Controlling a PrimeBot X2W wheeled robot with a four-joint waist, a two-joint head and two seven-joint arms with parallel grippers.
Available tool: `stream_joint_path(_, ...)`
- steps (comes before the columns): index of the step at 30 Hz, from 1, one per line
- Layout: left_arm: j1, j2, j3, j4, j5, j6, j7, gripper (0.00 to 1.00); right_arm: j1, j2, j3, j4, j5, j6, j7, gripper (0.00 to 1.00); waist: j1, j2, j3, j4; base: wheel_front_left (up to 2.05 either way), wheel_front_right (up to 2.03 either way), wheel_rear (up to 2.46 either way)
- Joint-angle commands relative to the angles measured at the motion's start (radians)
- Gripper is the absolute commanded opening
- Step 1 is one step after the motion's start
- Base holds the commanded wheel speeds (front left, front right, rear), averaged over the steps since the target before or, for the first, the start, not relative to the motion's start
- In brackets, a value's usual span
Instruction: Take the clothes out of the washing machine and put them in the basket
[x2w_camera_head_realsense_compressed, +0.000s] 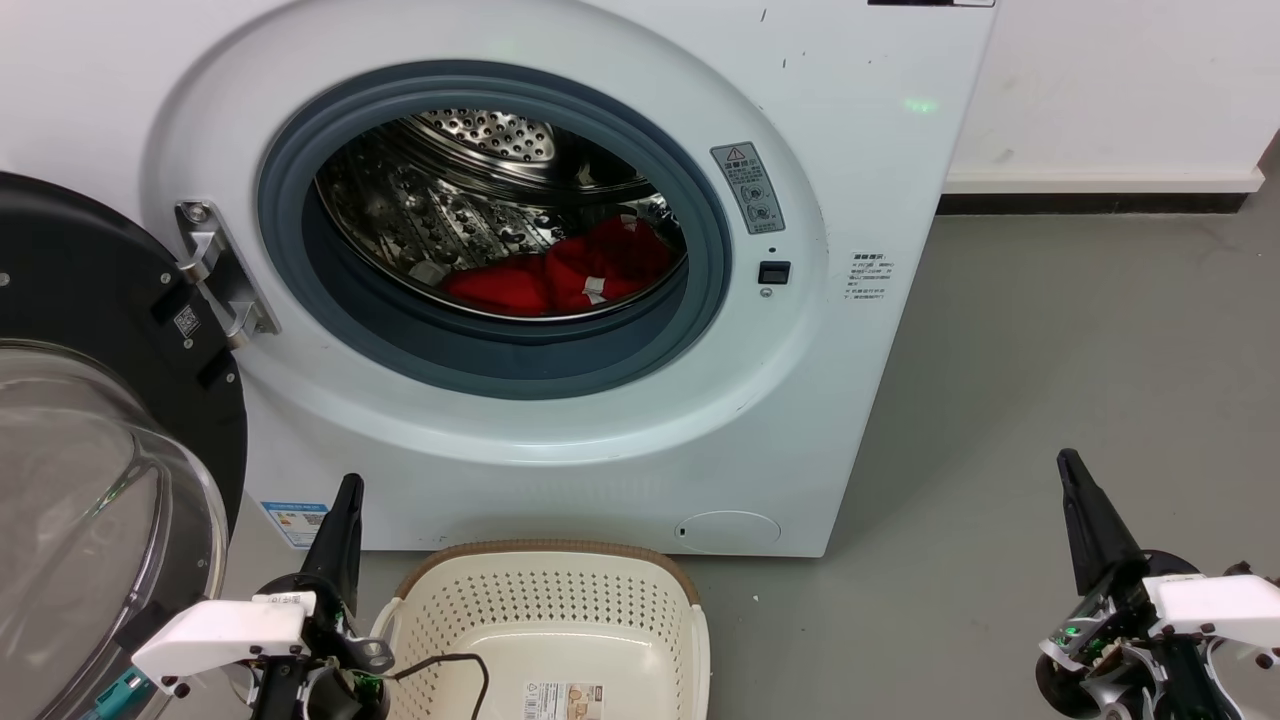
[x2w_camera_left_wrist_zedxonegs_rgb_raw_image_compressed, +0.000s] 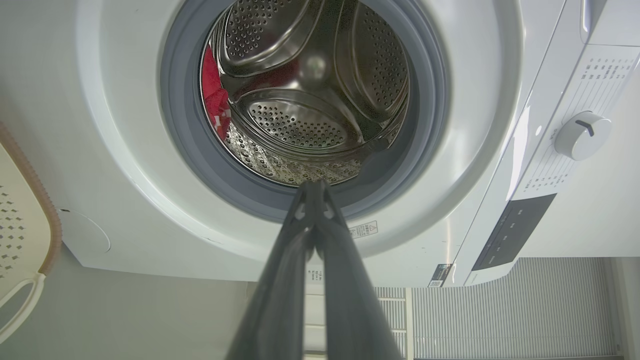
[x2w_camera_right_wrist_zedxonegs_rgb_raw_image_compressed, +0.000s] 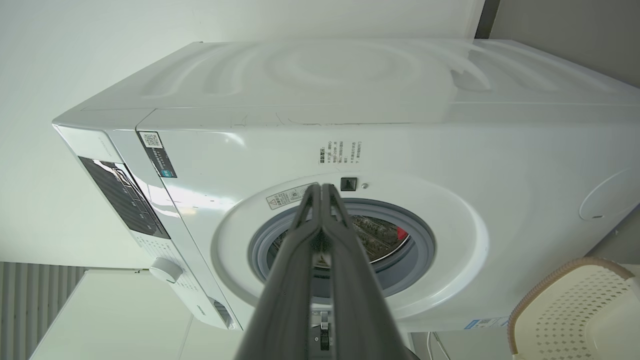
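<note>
Red clothes (x2w_camera_head_realsense_compressed: 560, 275) lie in the washing machine (x2w_camera_head_realsense_compressed: 860, 400). The left gripper (x2w_camera_head_realsense_compressed: 348, 485) and right gripper (x2w_camera_head_realsense_compressed: 1068, 460) flank the basket (x2w_camera_head_realsense_compressed: 545, 600), jaws clenched, empty.

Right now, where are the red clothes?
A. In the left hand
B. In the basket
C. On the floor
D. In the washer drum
D: the red clothes lie low in the washing machine's steel drum, behind the grey door seal, and the basket in front holds no clothes.
</note>
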Motion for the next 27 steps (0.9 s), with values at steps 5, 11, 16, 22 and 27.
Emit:
stream_joint_path(5,-0.008,-0.002,0.002,0.0,0.0,-0.003,0.003,0.0,-0.012,0.002,0.0,0.001,-0.005,0.0,0.0,0.0,0.0,0.0,0.0,0.0,0.0,0.0,0.0)
stream_joint_path(11,-0.008,-0.002,0.002,0.0,0.0,-0.003,0.003,0.0,-0.012,0.002,0.001,0.001,-0.005,0.0,0.0,0.0,0.0,0.0,0.0,0.0,0.0,0.0,0.0)
stream_joint_path(16,-0.008,-0.002,0.002,0.0,0.0,-0.003,0.003,0.0,-0.012,0.002,0.001,0.001,-0.005,0.0,0.0,0.0,0.0,0.0,0.0,0.0,0.0,0.0,0.0)
stream_joint_path(22,-0.008,-0.002,0.002,0.0,0.0,-0.003,0.003,0.0,-0.012,0.002,0.001,0.001,-0.005,0.0,0.0,0.0,0.0,0.0,0.0,0.0,0.0,0.0,0.0)
stream_joint_path(27,0.009,-0.001,-0.011,0.007,0.002,0.0,-0.009,1.0,0.011,0.001,0.003,0.005,-0.002,0.0,-0.007,1.0,0.0,0.0,0.0,0.0,0.0,0.0,0.0)
